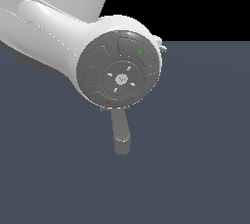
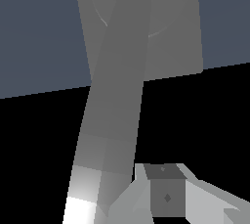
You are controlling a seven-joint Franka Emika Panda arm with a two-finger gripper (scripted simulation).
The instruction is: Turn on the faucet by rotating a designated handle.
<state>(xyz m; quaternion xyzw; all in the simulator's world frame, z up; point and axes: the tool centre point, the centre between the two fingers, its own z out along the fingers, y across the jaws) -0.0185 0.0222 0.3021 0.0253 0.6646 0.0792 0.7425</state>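
Observation:
In the wrist view the faucet shows its flat grey base block (image 2: 171, 32) with faint arcs of the round hub on it. From the hub a long straight grey bar, the handle (image 2: 114, 110), runs toward the camera. One finger (image 2: 166, 196) of my gripper (image 2: 146, 203) stands right beside the handle's near end; the other finger is hidden. In the exterior view the arm's wrist (image 1: 119, 69) covers the gripper and most of the faucet. Only a short grey faucet piece (image 1: 121, 137) sticks out below it, and I cannot tell which part it is.
A flat dark blue-grey floor (image 1: 195, 159) lies all around the faucet. The arm's white links (image 1: 44, 22) fill the upper part of the exterior view's left. Black background lies behind.

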